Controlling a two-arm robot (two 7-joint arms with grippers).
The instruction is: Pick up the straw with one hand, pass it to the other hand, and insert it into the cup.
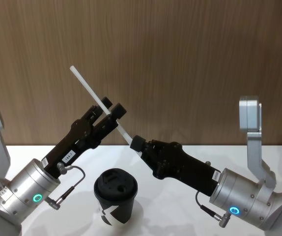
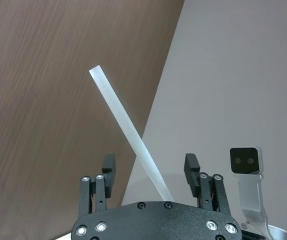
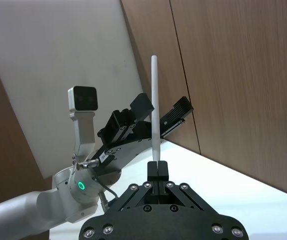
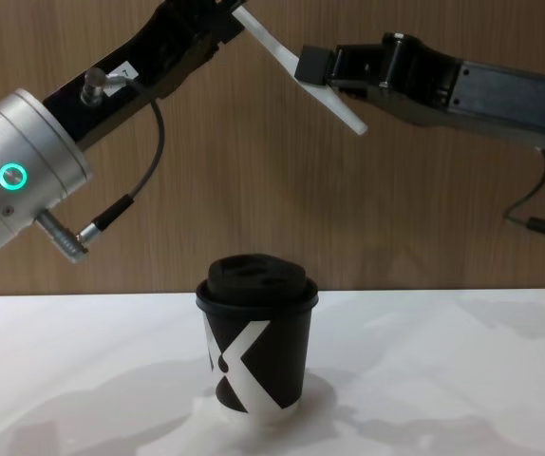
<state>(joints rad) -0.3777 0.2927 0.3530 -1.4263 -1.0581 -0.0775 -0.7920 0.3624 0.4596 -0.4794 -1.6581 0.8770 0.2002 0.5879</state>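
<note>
The thin, straight white straw [image 1: 88, 87] hung tilted in the air above the cup, its top leaning left. Its lower part was pinched in the closed jaws of the right gripper [image 1: 136, 143], and the chest view cut off its upper end. The left gripper [image 1: 112, 110] had its jaws open on either side of the straw's middle, apart from it, while the black paper cup [image 1: 121, 209], with a white X-like mark and a domed plastic lid [image 1: 115, 186], stood on the smooth white table [image 1: 170, 211] before a wood-grain wall [image 1: 190, 59].
</note>
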